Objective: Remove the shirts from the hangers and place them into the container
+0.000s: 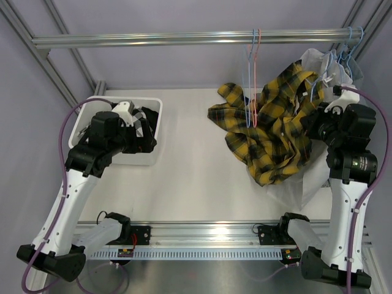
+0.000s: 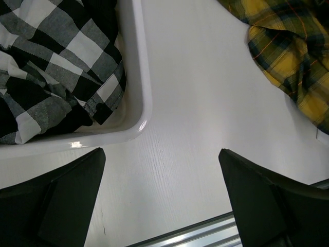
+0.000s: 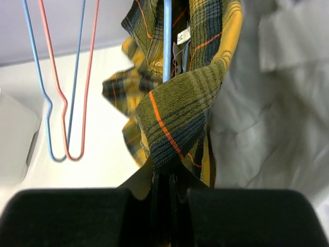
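- Right gripper [image 3: 164, 177] is pinched closed on a fold of the yellow plaid shirt [image 3: 177, 116], which hangs over the table's far right side beside a white shirt [image 3: 277, 103].
- Left gripper [image 2: 160, 154] is spread wide and empty, over the table [image 2: 195, 103] just beside a corner of the tub [image 2: 145, 77].
- Checked shirt [image 2: 51, 67] lies in the tub, near the table's left edge.
- Pink hanger [image 3: 91, 62] hangs bare from the rail [image 1: 184, 38].

Overhead view plus two wrist close-ups
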Tool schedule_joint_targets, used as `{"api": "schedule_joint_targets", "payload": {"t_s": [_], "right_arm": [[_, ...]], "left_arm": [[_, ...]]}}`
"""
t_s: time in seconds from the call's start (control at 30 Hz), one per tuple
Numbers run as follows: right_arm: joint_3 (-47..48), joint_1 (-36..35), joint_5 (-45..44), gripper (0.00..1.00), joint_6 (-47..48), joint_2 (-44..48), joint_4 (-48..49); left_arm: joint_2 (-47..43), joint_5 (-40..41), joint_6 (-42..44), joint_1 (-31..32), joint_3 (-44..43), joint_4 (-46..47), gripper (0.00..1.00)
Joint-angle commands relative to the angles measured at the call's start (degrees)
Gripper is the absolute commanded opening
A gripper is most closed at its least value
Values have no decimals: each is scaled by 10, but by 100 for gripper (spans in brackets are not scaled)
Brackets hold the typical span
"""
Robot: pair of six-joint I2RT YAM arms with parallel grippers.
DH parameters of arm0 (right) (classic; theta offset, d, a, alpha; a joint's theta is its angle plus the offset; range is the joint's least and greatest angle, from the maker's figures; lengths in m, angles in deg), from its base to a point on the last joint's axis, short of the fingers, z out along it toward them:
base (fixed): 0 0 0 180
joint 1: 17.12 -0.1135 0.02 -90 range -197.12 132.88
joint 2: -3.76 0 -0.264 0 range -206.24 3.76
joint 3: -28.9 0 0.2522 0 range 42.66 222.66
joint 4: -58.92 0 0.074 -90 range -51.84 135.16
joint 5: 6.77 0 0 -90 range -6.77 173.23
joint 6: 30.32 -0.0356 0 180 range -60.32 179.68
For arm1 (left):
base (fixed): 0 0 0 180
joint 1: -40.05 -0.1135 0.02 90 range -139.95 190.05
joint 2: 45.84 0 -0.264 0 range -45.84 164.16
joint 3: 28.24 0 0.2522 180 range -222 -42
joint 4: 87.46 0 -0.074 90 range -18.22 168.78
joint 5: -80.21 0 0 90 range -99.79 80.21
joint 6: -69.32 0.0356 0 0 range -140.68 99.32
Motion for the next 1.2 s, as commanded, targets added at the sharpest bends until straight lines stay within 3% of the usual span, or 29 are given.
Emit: {"api": "schedule_joint_targets", "payload": {"t_s": [0.0, 0.33, 0.53, 0.8, 0.93, 1.17], "right_arm": [[-46, -15, 46, 0, -34, 39, -4], [-84, -137, 114, 0, 54, 126, -150], [-62, -173, 245, 0, 89, 120, -186], [-40, -252, 332, 0, 125, 59, -186], [14, -317, 317, 0, 142, -4, -203], [52, -345, 307, 0, 127, -39, -147]], "left_arm": [[12, -46, -10, 4, -49, 26, 99], [68, -61, -18, 25, -102, 40, 99], [93, -55, -29, 60, -147, 54, 99], [110, 17, -59, 180, -186, 96, 99], [119, 78, -63, 256, -209, 117, 99], [121, 142, -78, 349, -213, 168, 99]]}}
